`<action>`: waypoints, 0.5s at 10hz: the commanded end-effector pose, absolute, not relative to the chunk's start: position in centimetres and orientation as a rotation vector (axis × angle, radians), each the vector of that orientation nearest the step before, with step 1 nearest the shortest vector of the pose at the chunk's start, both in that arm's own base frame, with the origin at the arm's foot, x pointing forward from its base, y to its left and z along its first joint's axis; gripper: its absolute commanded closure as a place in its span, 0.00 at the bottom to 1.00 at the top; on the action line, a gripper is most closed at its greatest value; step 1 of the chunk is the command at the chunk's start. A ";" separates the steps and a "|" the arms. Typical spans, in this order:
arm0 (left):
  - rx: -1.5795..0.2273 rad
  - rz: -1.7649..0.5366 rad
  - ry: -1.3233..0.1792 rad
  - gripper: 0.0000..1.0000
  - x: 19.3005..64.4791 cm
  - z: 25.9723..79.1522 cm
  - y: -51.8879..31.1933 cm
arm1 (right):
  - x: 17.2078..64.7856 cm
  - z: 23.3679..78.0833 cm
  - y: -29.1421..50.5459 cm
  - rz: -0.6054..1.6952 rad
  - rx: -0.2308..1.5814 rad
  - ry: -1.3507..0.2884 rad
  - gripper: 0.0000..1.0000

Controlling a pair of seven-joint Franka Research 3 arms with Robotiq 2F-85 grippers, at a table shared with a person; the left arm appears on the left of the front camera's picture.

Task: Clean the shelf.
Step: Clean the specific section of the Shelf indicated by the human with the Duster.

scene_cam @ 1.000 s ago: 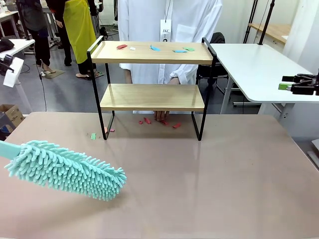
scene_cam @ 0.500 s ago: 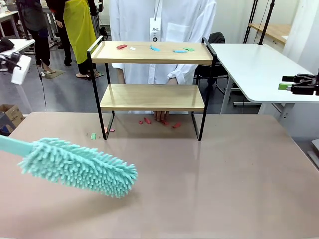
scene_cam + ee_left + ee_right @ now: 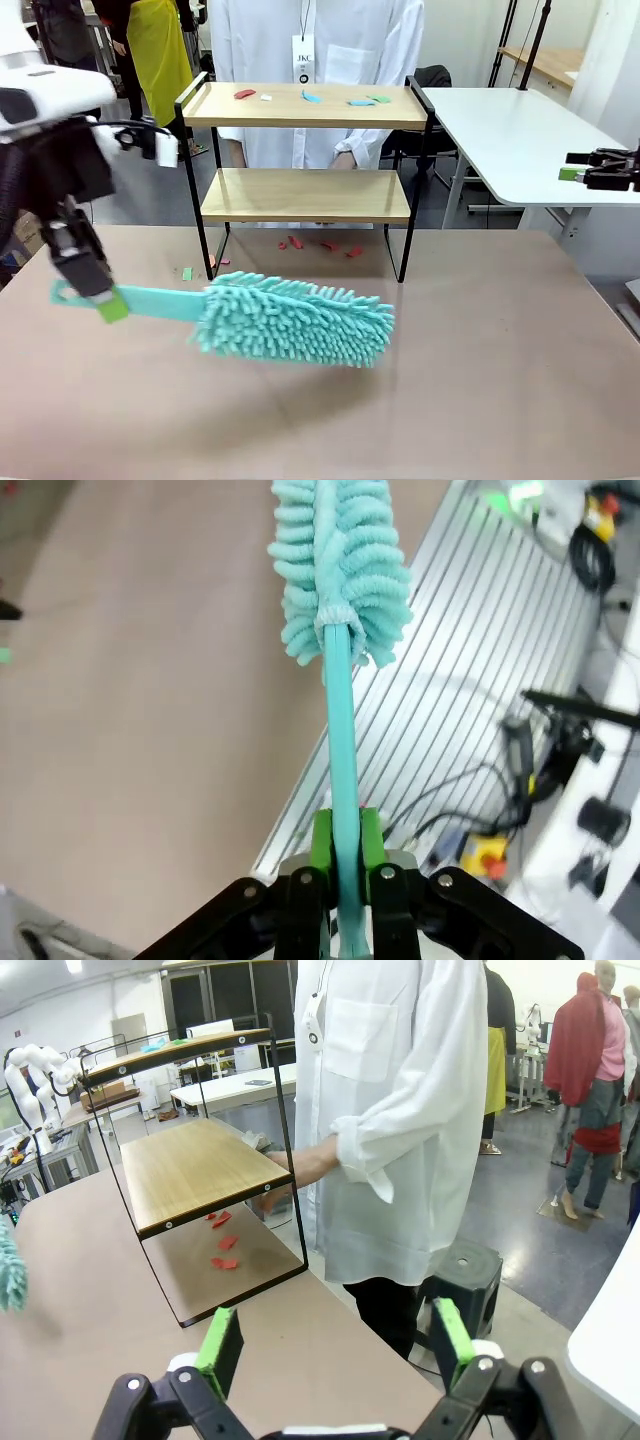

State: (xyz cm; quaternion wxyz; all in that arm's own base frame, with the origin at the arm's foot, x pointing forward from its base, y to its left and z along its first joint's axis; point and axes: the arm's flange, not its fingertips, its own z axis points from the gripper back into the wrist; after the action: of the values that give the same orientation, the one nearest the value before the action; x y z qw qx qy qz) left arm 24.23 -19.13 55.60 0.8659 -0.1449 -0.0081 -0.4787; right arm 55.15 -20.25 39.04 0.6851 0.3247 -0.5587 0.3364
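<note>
Because my left jaws pinch the duster [image 3: 295,320] by what looks like its handle end, the head may twist and strike the shelf [image 3: 305,195] at the tabletop's [image 3: 480,400] far side; right jaws gape empty.

The duster [image 3: 295,318] hangs across the table [image 3: 500,380] just in front of the shelf [image 3: 305,195], blocking the way in from left and centre. The table's right half lies bare. Black side rails [image 3: 420,95] fence the top board's ends. A person [image 3: 350,40] stands close behind.
</note>
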 end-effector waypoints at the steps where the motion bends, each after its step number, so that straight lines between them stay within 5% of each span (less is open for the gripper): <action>1: -0.305 -0.827 -0.065 0.87 22.4 55.0 -21.8 | 55.2 39.3 -20.1 0.759 0.724 -1.254 0.00; 5: -0.228 -0.587 -0.169 0.87 20.5 52.2 -28.9 | 55.2 39.3 -20.1 0.759 0.724 -1.254 0.00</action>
State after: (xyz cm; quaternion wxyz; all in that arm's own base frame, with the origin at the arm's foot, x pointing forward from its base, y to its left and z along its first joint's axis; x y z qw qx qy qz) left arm 20.34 -27.64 53.06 0.9382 -0.1249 -0.0622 -0.3167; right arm 55.14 -20.27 39.04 0.6851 0.3246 -0.5587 0.3363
